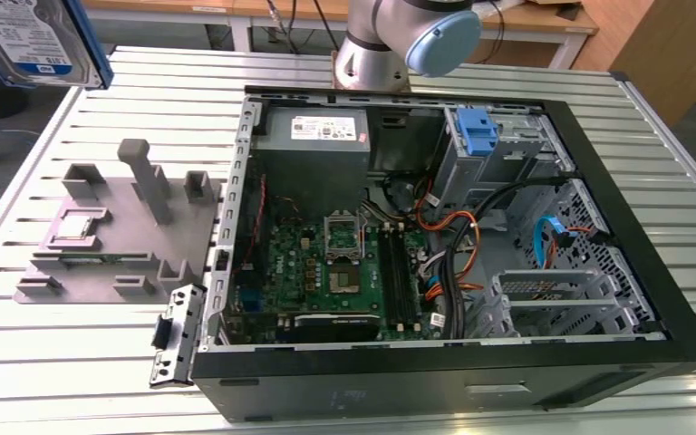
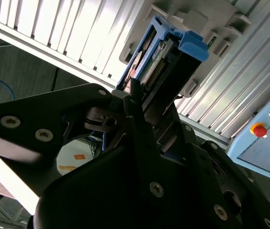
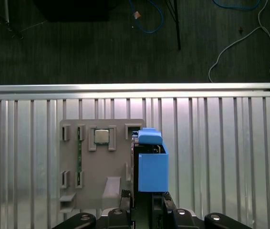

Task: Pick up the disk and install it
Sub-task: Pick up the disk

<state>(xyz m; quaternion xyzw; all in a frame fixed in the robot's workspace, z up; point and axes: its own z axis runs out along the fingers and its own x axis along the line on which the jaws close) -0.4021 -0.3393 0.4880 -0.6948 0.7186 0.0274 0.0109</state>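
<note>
**A:** Status on the rig?

**B:** Slatted table (image 1: 82,362), with the open computer case (image 1: 445,272) in the middle of it. I see the drive cage (image 1: 520,145) at the case's far corner, toward the exterior view's right. A blue bracket (image 1: 478,131) is seated in it.

**A:** Disk?

**B:** Off the table. The gripper (image 3: 147,206) is clamped tight on the disk (image 3: 151,167). I have it in the air over the grey fixture plate (image 3: 97,167), on the exterior view's left and well apart from the case. Long axis runs straight out from the gripper, blue-framed end leading.

**A:** Obstructions?

**B:** My read is that the case wall stands between disk and cage, and the cable bundle (image 1: 463,231) lies near the cage mouth. A small square chip (image 3: 101,137) sits in the fixture, beside the disk and not touching it.
</note>
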